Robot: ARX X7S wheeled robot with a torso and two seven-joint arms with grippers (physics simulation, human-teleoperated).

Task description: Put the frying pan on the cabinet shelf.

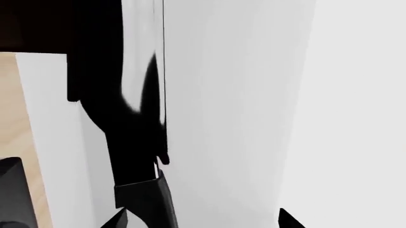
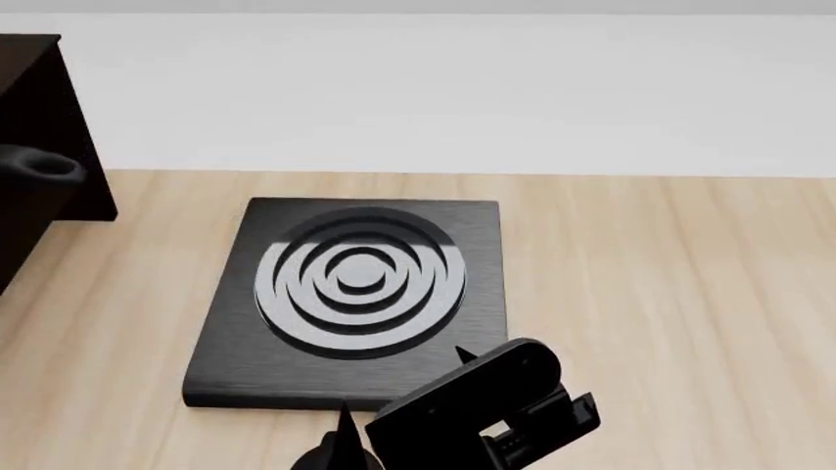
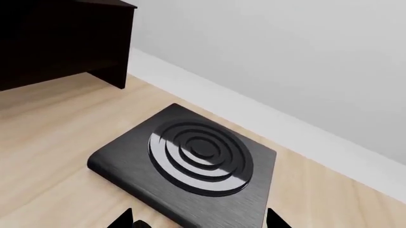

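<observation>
In the left wrist view the frying pan (image 1: 142, 52) shows edge-on as a glossy light-grey strip with a long black handle (image 1: 133, 152), against the nearly black cabinet (image 1: 57, 28). My left gripper (image 1: 201, 219) is open. Its two fingertips stand wide apart, and the handle passes between them close to one tip. In the head view a grey loop (image 2: 42, 168) sticks out of the cabinet (image 2: 33, 108) at the far left; the shelf board itself is hidden. My right gripper (image 2: 403, 390) is open and empty over the near edge of the burner plate, as the right wrist view (image 3: 199, 221) also shows.
A square black burner plate (image 2: 352, 294) with concentric rings lies on the light wooden surface (image 2: 653, 294), also in the right wrist view (image 3: 190, 156). A white wall (image 2: 457, 88) runs behind it. The cabinet (image 3: 57, 38) stands at the far left.
</observation>
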